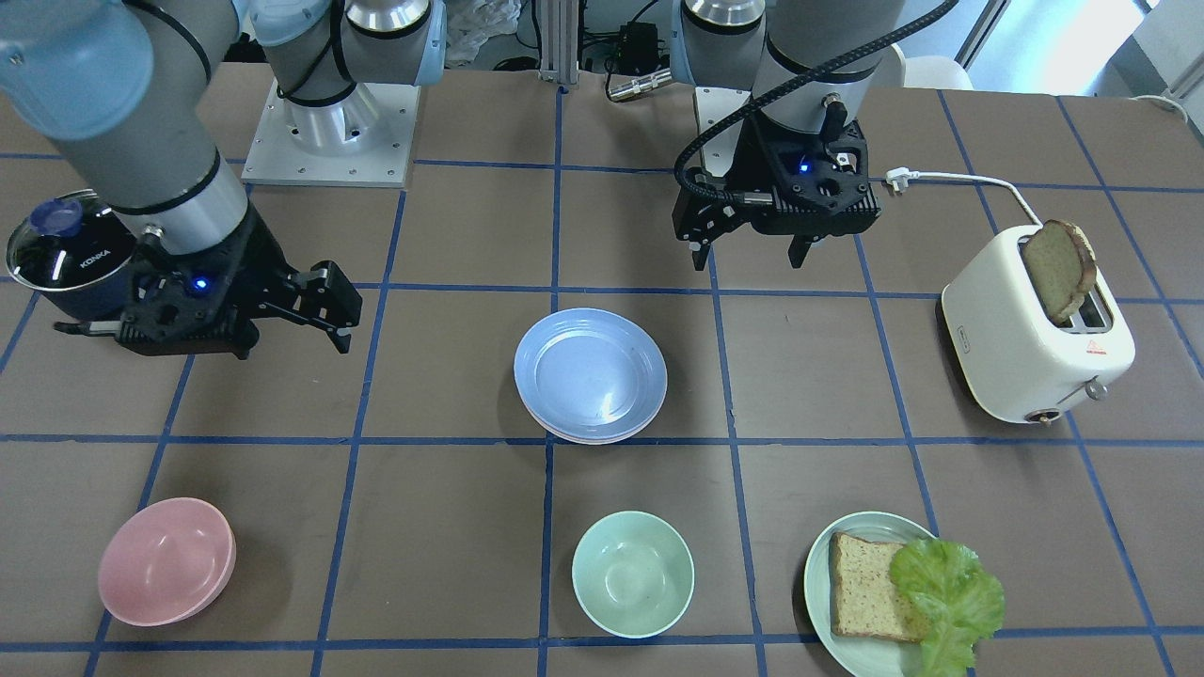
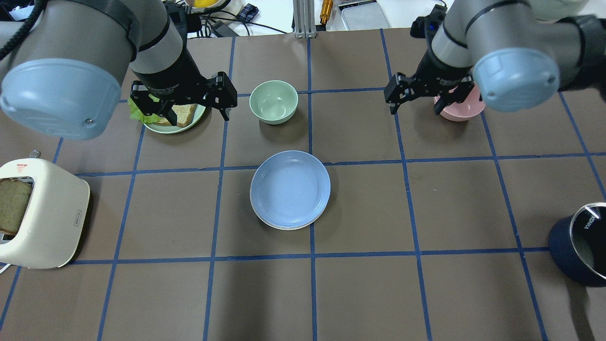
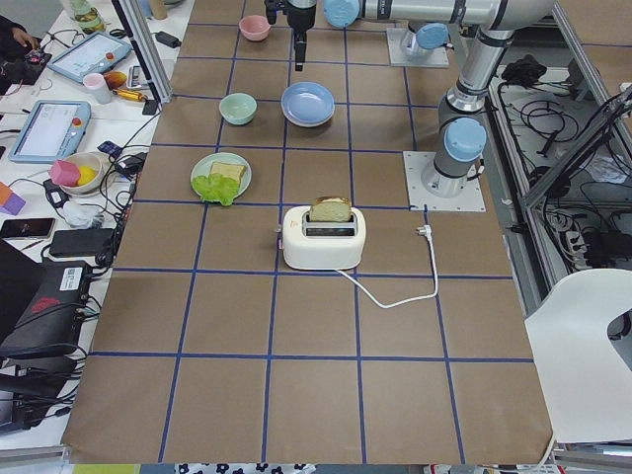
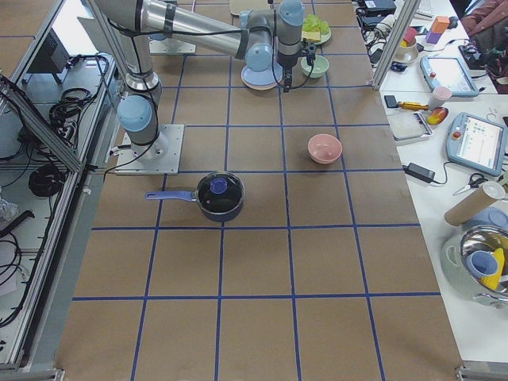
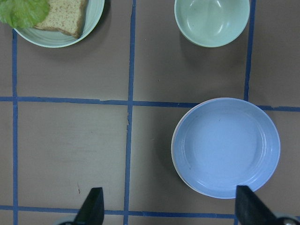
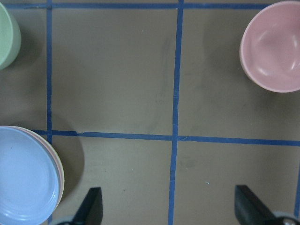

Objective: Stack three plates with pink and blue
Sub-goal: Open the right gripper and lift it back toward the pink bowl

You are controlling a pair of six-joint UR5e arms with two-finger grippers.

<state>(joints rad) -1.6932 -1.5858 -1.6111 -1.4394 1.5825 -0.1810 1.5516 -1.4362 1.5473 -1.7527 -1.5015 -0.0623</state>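
The three plates sit stacked at the table's middle. The light blue plate (image 1: 590,374) (image 2: 289,188) is on top. The pink plate's rim (image 1: 591,439) peeks out under it, and a cream-white rim (image 2: 283,228) shows at the bottom. My left gripper (image 1: 749,256) (image 2: 195,113) is open and empty, raised off to one side of the stack. In the left wrist view the blue plate (image 5: 226,147) lies ahead of its fingertips (image 5: 91,208). My right gripper (image 1: 294,348) (image 2: 415,110) is open and empty, raised on the other side of the stack. The right wrist view shows the stack's edge (image 6: 23,180).
A pink bowl (image 1: 167,561) (image 6: 274,47), a mint bowl (image 1: 633,574) (image 5: 212,18) and a pale green plate (image 1: 820,583) with bread and lettuce stand along the operators' side. A cream toaster (image 1: 1035,329) with bread stands by the left arm. A dark lidded pot (image 1: 66,254) stands by the right arm.
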